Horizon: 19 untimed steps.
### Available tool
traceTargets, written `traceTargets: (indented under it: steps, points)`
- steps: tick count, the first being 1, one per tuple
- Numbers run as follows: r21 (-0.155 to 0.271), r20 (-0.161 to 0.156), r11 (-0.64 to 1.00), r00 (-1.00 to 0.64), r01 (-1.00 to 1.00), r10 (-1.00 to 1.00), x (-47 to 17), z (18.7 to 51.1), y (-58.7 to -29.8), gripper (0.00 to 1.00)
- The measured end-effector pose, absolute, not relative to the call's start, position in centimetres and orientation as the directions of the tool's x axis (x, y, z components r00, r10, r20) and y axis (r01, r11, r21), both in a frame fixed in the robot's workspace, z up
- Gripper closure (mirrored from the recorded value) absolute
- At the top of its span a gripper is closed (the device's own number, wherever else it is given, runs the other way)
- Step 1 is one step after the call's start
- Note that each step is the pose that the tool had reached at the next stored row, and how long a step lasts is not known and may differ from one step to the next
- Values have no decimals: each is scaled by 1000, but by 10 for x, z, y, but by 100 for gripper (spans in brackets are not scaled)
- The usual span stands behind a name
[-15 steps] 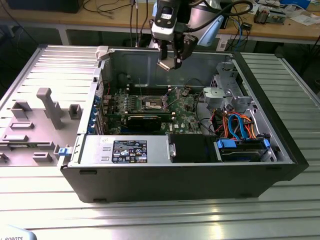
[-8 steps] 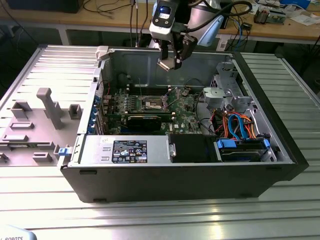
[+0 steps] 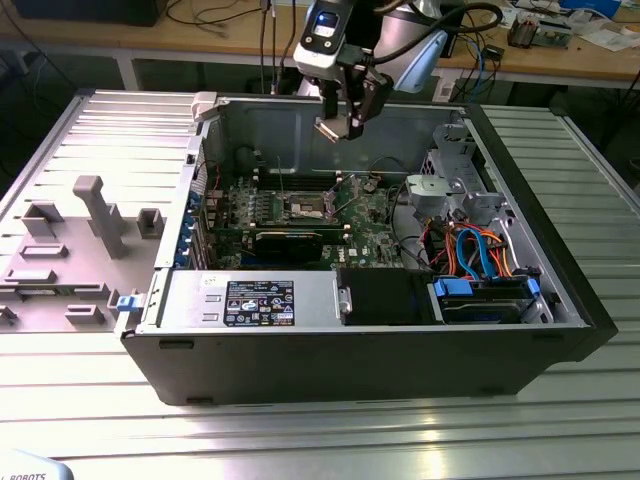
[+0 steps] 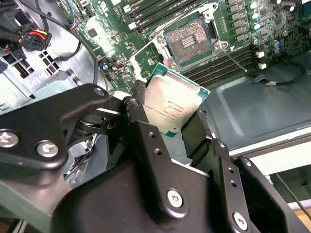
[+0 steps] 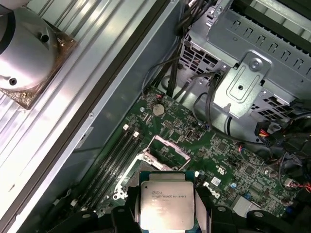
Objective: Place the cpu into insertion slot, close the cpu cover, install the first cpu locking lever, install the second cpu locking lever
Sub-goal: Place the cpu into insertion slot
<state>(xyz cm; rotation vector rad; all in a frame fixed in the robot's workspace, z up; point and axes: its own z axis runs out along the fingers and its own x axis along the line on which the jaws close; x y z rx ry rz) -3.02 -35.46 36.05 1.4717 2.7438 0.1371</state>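
Note:
My gripper [image 3: 347, 112] hangs over the back of the open computer case, shut on the cpu [image 3: 334, 128]. In both wrist views the cpu [image 4: 172, 107] [image 5: 166, 204] shows its silvery top, pinched at two opposite edges by the black fingers [image 4: 138, 109]. It is in the air, well above the motherboard. Below it lies the insertion slot [image 4: 189, 41] [image 3: 307, 207], dark and bare inside its shiny rim. The cpu cover [image 5: 167, 147] stands flipped up at one side of the slot. A thin locking lever [image 4: 234, 59] is swung out across the memory slots.
Memory slots [image 4: 243, 46] flank the socket. A long black graphics card [image 3: 290, 240] lies in front of it, with the power supply [image 3: 250, 300] nearer still. A metal drive cage [image 3: 455, 190] and orange and blue cables [image 3: 475, 250] sit at the exterior view's right. A grey fixture plate [image 3: 80, 240] lies outside the case.

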Motion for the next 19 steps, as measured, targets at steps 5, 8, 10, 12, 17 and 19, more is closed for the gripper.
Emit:
traceTargets:
  steps: [5, 8, 10, 12, 17, 19]
  points:
    - [89, 19, 514, -517, 853, 856, -30, 360, -355, 46]
    - [89, 19, 485, -488, 870, 872, -30, 360, -355, 46]
    - [89, 19, 470, -473, 878, 881, -30, 360, -355, 46]
    - [89, 19, 448, -451, 890, 892, -30, 360, -355, 46]
    - [89, 19, 415, -418, 905, 908, -30, 360, -355, 46]
    - [89, 19, 404, -407, 910, 913, -30, 360, -355, 46]
